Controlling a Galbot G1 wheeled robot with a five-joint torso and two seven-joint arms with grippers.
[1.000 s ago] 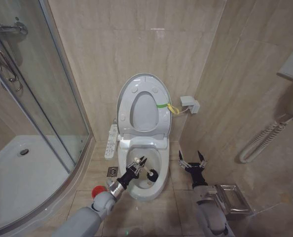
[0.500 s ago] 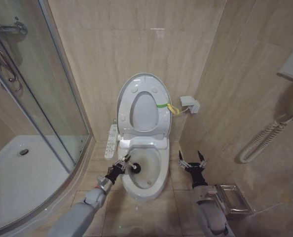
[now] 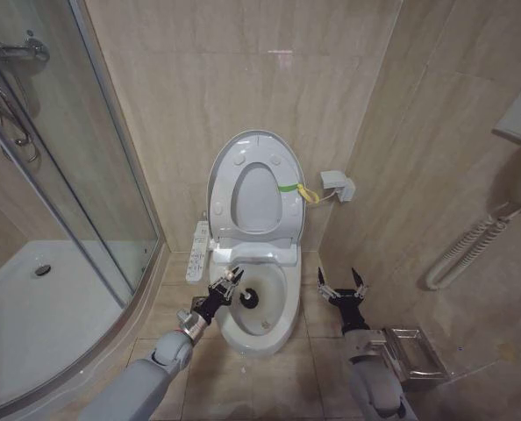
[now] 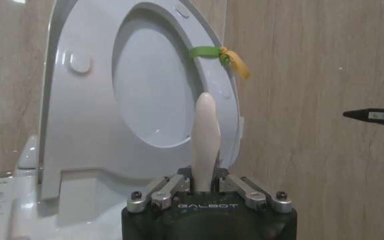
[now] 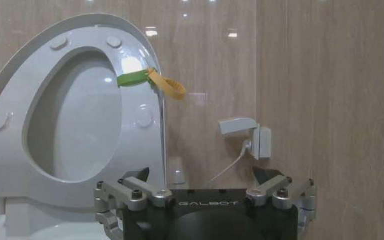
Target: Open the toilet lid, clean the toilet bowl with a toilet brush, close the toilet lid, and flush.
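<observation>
The left arm reached forward from the lower left, and the left gripper (image 3: 228, 285) was over the left rim of the toilet bowl (image 3: 282, 320), with its fingers clamped on the pale handle of the toilet brush (image 3: 247, 298). The black bristle head of the brush was inside the bowl, near its back left part. In the left wrist view, the handle (image 4: 205, 145) stood up between the closed fingers.

The right gripper (image 3: 341, 287) hung just beside the right side of the bowl, not touching it, and its fingers were spread apart with nothing between them.

A glass shower door (image 3: 67, 175) stood on the left, and a white control panel (image 3: 196, 252) was fixed beside the bowl. A small white box (image 3: 338, 184) with a cable sat on the wall at the right.

The toilet lid (image 3: 256, 189) stood upright against the wall, with the ring-shaped seat raised against it. A green strap with a yellow loop (image 3: 297, 189) was at its right edge. The bowl was white, with a darker area inside.
</observation>
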